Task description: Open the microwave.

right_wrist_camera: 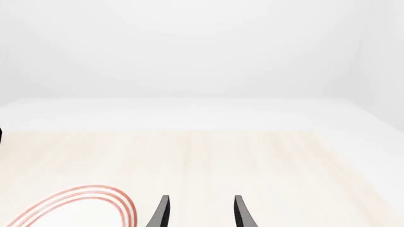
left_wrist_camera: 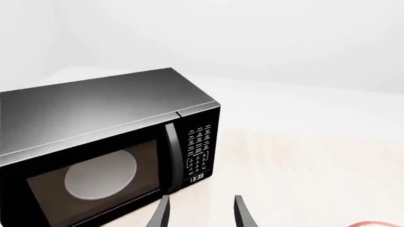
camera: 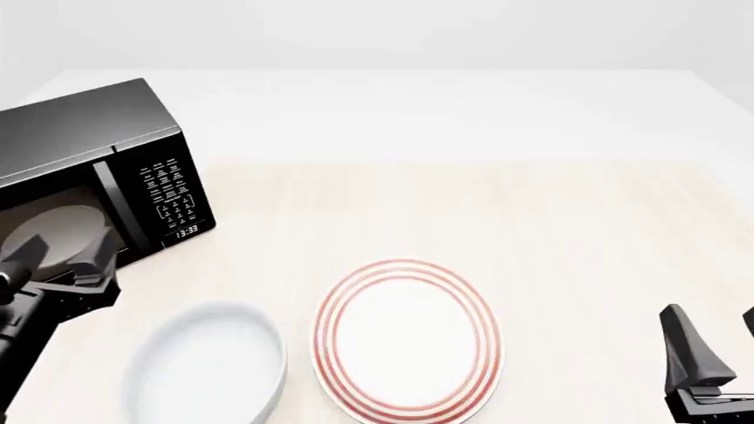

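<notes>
Spanning pale wood table, white surround, plain white walls.

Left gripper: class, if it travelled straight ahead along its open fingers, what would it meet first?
Probably the microwave: the left gripper points at its front near the vertical handle, on the keypad side. Depth is uncertain, so it might slip just past the right-hand corner.

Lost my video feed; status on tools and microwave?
Left tool open, near door handle. Right tool open, idle. Microwave door shut. Nothing blocking.
</notes>
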`<action>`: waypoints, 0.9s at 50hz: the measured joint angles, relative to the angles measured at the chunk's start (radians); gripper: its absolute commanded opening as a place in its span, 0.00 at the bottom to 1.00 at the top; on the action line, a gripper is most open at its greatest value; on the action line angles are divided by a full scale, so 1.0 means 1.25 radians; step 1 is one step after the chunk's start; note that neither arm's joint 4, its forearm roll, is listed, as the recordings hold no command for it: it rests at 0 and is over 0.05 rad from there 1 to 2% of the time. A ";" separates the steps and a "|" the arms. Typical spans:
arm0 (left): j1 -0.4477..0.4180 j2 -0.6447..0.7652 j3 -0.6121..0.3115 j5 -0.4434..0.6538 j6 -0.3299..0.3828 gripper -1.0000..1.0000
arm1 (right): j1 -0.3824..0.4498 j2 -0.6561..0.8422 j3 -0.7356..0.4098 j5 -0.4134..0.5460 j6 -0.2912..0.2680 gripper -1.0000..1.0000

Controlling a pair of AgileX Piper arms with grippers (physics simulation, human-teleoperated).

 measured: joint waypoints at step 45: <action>0.035 0.263 -0.066 -0.165 -0.005 1.00 | 0.000 0.002 0.000 -0.002 0.000 1.00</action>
